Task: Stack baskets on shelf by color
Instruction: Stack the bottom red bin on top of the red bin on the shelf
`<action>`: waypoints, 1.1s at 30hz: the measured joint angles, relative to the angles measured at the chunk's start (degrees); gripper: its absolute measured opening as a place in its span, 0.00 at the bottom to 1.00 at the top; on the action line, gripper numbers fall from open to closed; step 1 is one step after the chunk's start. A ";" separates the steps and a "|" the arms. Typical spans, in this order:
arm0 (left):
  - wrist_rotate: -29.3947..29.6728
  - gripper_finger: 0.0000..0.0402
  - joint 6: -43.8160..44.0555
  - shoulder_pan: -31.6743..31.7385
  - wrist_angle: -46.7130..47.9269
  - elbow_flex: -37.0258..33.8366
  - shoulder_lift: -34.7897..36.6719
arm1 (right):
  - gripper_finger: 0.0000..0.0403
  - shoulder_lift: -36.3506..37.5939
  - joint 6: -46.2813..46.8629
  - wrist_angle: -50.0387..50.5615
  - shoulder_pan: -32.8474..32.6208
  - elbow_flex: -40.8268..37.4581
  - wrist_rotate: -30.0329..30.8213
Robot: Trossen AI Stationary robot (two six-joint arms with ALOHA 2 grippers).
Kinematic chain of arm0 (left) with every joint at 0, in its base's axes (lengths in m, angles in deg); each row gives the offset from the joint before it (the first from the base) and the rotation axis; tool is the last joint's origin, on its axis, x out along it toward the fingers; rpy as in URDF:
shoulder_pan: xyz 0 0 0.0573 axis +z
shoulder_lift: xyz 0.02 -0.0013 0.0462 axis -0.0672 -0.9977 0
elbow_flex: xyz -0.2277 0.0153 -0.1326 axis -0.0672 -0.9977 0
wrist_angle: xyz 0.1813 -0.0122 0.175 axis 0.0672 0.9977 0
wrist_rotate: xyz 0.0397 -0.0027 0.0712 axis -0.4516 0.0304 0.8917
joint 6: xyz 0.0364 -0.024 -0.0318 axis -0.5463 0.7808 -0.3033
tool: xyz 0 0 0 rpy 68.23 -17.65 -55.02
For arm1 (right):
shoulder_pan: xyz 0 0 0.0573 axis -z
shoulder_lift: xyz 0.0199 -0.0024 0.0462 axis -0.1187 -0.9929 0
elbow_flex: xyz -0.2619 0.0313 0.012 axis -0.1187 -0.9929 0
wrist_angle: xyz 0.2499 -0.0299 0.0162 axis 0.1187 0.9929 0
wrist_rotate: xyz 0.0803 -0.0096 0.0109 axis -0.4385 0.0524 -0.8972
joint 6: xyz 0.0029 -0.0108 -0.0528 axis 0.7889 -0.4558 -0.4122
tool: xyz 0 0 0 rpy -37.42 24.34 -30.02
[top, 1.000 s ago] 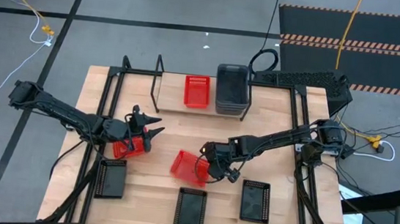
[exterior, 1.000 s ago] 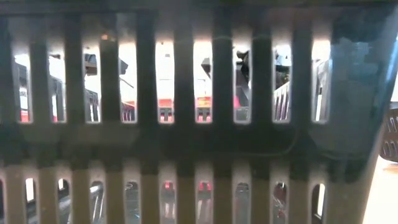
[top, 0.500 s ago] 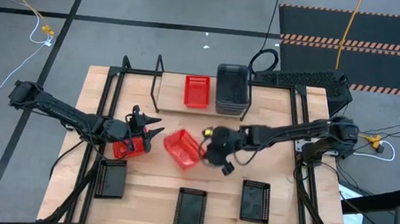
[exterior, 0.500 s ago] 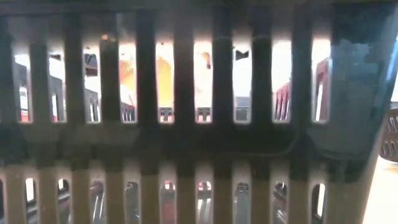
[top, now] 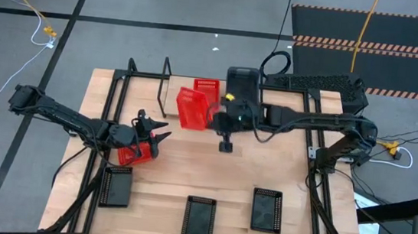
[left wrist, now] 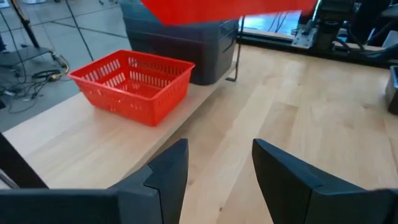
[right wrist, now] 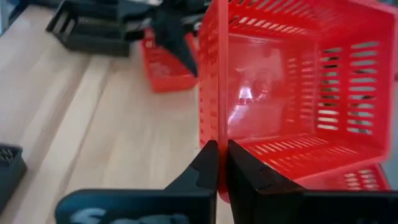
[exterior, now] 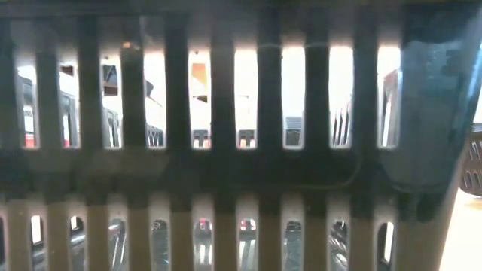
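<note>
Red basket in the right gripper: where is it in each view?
High: carried red basket beside the red basket on the shelf.
Low: cannot tell; a black basket wall blocks the view.
Left wrist: red strip along the upper edge.
Right wrist: rim pinched in the right gripper.
Shared landmark: the shelf's red basket.
</note>
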 joint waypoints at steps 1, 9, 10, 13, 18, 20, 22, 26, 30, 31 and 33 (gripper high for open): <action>0.00 0.45 0.06 0.14 0.20 0.00 0.00 | 0.02 -0.73 0.46 1.27 0.56 2.03 -0.10; 0.05 0.45 0.14 1.26 0.15 0.00 0.02 | 0.02 -10.17 1.23 2.96 7.57 14.15 0.45; 0.03 0.45 0.10 1.73 0.11 0.00 0.00 | 0.02 -12.29 1.51 2.15 8.76 16.46 1.44; 0.17 0.45 0.99 2.93 -0.62 0.00 0.02 | 0.01 -18.84 2.79 4.13 11.78 24.40 3.64; -0.71 0.45 2.12 3.57 -0.17 0.00 0.00 | 0.02 -28.34 2.60 17.34 14.37 38.48 4.55; -0.84 0.45 2.06 3.55 0.21 0.00 0.00 | 0.02 -29.83 1.84 21.88 14.82 40.17 4.53; -0.72 0.45 1.75 3.72 0.47 0.00 0.00 | 0.02 -30.64 1.72 24.51 15.25 40.17 4.51; -0.58 0.45 1.04 4.25 0.72 0.00 0.00 | 0.02 -31.65 1.67 28.56 15.58 40.17 4.64; -0.57 0.45 1.41 4.48 2.33 0.00 0.00 | 0.02 -31.60 1.76 29.69 15.37 39.54 4.70; -0.61 0.45 1.49 4.42 2.89 0.00 0.00 | 0.02 -31.58 1.76 29.37 15.29 39.15 4.70; -0.55 0.45 1.67 4.48 3.46 0.00 0.00 | 0.02 -31.61 1.90 30.33 15.25 38.64 4.70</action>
